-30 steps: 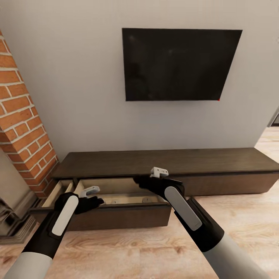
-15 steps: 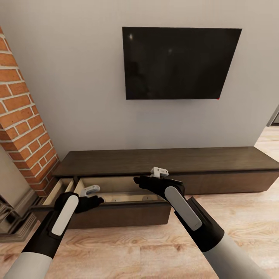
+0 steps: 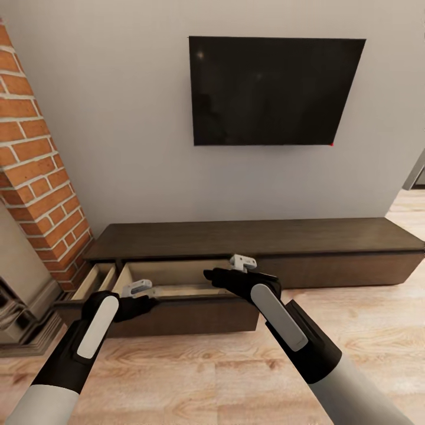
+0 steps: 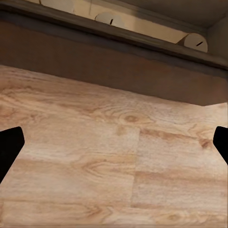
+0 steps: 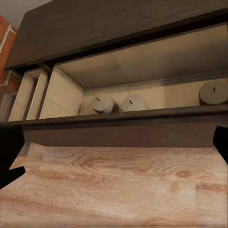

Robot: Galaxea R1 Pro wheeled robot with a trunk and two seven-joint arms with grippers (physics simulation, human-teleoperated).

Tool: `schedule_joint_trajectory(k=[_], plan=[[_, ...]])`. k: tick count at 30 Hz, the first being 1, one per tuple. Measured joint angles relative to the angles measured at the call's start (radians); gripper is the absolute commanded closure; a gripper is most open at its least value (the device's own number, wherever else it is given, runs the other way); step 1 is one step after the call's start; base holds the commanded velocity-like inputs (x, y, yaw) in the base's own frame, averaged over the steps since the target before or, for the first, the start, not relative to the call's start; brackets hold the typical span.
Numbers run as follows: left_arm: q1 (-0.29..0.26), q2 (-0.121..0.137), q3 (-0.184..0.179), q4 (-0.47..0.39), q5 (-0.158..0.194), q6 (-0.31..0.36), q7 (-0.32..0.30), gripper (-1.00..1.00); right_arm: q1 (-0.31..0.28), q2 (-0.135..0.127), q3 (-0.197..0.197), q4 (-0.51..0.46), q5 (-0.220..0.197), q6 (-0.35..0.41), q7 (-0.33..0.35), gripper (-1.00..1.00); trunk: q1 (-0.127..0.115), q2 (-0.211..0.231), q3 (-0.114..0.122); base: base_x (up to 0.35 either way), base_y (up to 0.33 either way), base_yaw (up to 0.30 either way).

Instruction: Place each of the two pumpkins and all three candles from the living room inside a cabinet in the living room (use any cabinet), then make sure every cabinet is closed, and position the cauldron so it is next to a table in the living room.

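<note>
While both arms reach forward over the pale wood floor [image 3: 195,378], the left gripper [image 3: 139,295] hangs just before the open drawer's dark front, its fingers spread wide and empty, their black tips at the two edges of the left wrist view; the right gripper [image 3: 227,274] is held above the same drawer near its right end, likewise parted and holding nothing; beyond them the cabinet [image 3: 330,236], a long low dark-brown console, runs lengthwise along the grey wall, with its left drawer [image 5: 118,116] pulled out toward the room and a narrower compartment open beside it; inside the pale beige drawer stand three candles, two close together [image 5: 100,104] [image 5: 134,102] and one well apart toward the right end [image 5: 213,91]; the left one is upright like the others, flat top facing up; a brick column [image 3: 35,171] stands left of the cabinet; a dark television [image 3: 274,88] hangs on the wall above.
</note>
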Motion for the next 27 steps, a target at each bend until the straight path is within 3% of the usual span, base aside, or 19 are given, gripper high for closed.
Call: schedule_joint_trajectory(k=[6,20,27], plan=[[0.0,0.0,0.001,0.0,-0.001,0.0,0.001,-1.0,0.0,-0.001,0.0,0.0,-0.001,0.003,0.0,-1.0,0.023,-0.042,-0.019,-0.024,0.002,0.0],[0.0,0.004,0.002,0.0,-0.013,-0.001,0.004,-1.0,0.0,0.004,0.001,0.004,-0.002,0.003,0.0,-1.0,0.077,-0.14,-0.063,-0.181,0.043,0.0],[0.0,0.023,0.0,0.0,-0.009,-0.004,0.005,-1.0,0.0,0.006,0.007,0.024,-0.003,0.003,-0.005,-1.0,0.103,-0.189,-0.085,-0.009,0.002,0.0]])
